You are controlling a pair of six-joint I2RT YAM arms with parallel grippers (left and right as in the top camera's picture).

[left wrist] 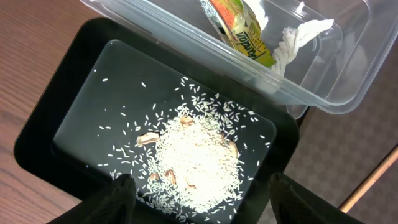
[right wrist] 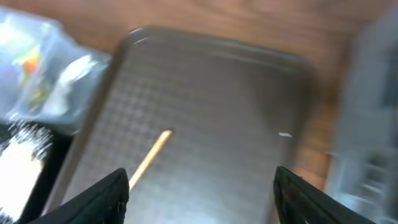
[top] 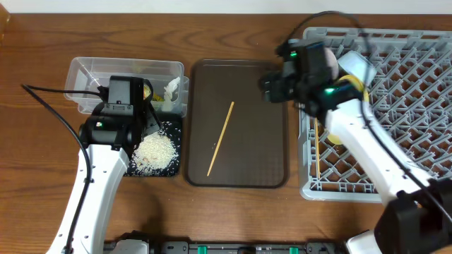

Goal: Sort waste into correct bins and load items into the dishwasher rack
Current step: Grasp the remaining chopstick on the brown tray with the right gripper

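Your right jaws are spread wide with nothing between them, over the far side of the dark serving tray [top: 261, 141]; the wrist view is blurred. The chopstick [top: 221, 138] you want lies flat on that tray in the middle of the counter, slanting from the far edge toward the near edge. Turn the wrist so the jaws straddle the stick across its width. Come down near its middle and close gently, since it looks thin and may roll.

The tray's textured floor should steady it, and there is bare room all round. Your left jaws, also spread and empty, hover over the black tray [left wrist: 36, 149] of rice [left wrist: 196, 162] toward the left edge, well apart. The rack [top: 395, 106] at the right edge holds a second stick [top: 317, 152].
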